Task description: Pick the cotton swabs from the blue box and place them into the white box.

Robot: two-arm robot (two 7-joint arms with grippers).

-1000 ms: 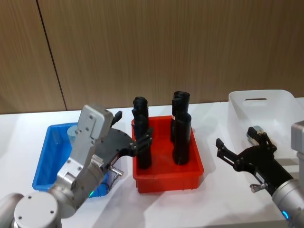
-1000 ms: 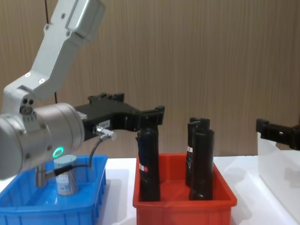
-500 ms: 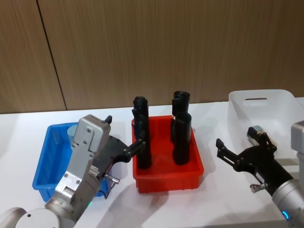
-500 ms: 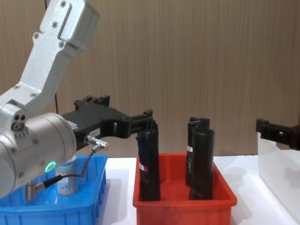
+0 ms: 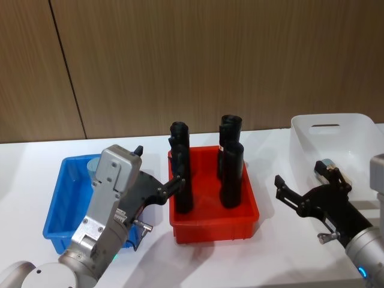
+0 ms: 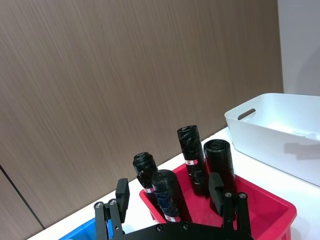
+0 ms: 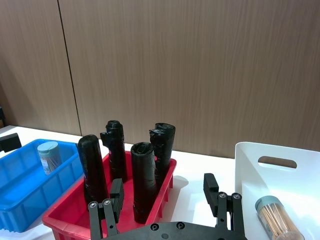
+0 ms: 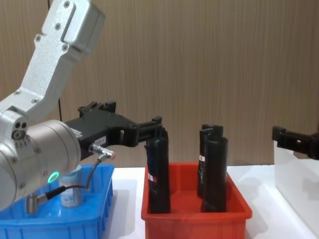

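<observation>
One jar of cotton swabs stands at the far end of the blue box, partly hidden behind my left arm; it also shows beside that arm and from the right wrist. My left gripper is open and empty, above the blue box's right wall, higher than the jar and to its right. A second jar of cotton swabs lies inside the white box. In front of the white box my right gripper hangs open and empty.
A red box with several tall black rolls stands between the blue and white boxes. The left gripper's right fingertip is close to the nearest roll. A wood-panel wall runs behind the white table.
My left arm has dropped and drawn back to the left, away from the red box, mostly in the first half second. The right arm and the jars have not moved.
</observation>
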